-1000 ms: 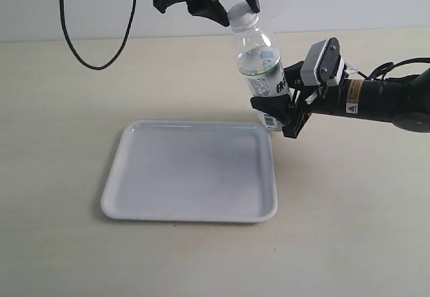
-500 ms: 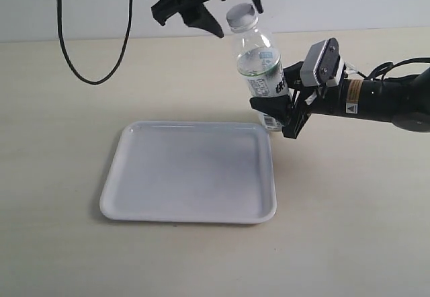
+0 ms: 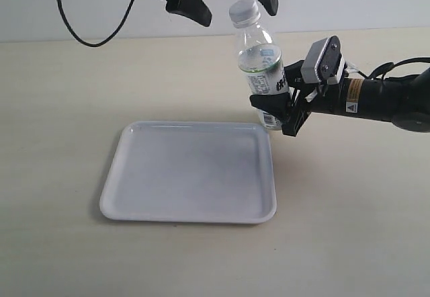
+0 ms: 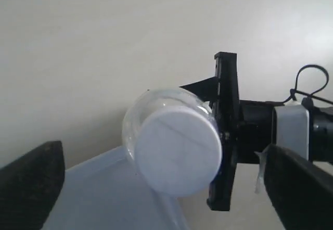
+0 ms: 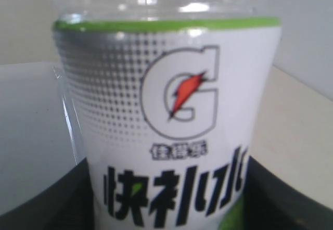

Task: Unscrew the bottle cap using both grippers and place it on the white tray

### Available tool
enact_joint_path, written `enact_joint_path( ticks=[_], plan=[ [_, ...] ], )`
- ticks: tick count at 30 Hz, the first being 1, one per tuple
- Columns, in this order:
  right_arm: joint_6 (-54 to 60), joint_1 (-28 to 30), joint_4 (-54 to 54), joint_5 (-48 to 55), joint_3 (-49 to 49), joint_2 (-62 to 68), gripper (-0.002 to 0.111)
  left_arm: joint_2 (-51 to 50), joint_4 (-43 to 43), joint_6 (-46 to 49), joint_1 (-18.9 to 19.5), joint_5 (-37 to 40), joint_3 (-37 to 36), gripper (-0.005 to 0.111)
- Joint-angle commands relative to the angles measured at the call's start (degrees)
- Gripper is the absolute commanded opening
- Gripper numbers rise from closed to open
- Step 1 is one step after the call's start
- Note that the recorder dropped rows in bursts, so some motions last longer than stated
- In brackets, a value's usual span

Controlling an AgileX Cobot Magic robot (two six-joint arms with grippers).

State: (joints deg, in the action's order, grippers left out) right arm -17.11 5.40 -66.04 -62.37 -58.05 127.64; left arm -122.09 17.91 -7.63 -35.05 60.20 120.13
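Cap (image 3: 244,11) sits on the bottle (image 3: 259,58), not off yet; whether it is loosened, cannot tell. Left fingers (image 3: 189,5) spread wide either side of the cap, touching nothing. Right fingers (image 3: 290,121) clenched on the bottle's label, holding it tilted above the bench (image 3: 67,109), just beside the white tray (image 3: 188,203). Left to do: remove cap, set it on tray.

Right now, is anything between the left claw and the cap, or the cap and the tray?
Nothing visible. The left claw is open, a finger either side of the bottle cap, only air between. The cap sits on the bottle, held by the right claw beside the far right corner of the white tray; that path is open.
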Motion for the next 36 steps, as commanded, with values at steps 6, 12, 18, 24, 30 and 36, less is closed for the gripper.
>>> enact_joint_path(
  ticks=[6, 12, 18, 24, 30, 36],
  plan=[
    [-0.2, -0.1, 0.9, -2.9, -0.1, -0.7, 0.0, 0.4, 7.1, 21.0, 0.1, 0.2, -0.1, 0.101],
    [-0.2, -0.1, 0.8, -2.9, -0.1, -0.7, 0.0, 0.4, 10.1, 27.5, 0.1, -0.1, -0.1, 0.101],
    [-0.1, -0.1, 0.8, -2.9, -0.1, -0.7, 0.0, 0.4, 9.8, 28.7, 0.1, -0.1, -0.1, 0.101],
    [-0.2, -0.1, 0.8, -2.9, -0.1, -0.7, 0.0, 0.4, 9.8, 28.7, 0.1, -0.1, -0.1, 0.101],
    [-0.1, -0.1, 0.8, -2.9, -0.1, -0.7, 0.0, 0.4, 9.8, 28.6, 0.1, 0.7, -0.1, 0.101],
    [-0.1, -0.1, 0.8, -2.9, -0.1, -0.7, 0.0, 0.4, 9.8, 28.6, 0.1, 0.9, -0.1, 0.101]
  ],
)
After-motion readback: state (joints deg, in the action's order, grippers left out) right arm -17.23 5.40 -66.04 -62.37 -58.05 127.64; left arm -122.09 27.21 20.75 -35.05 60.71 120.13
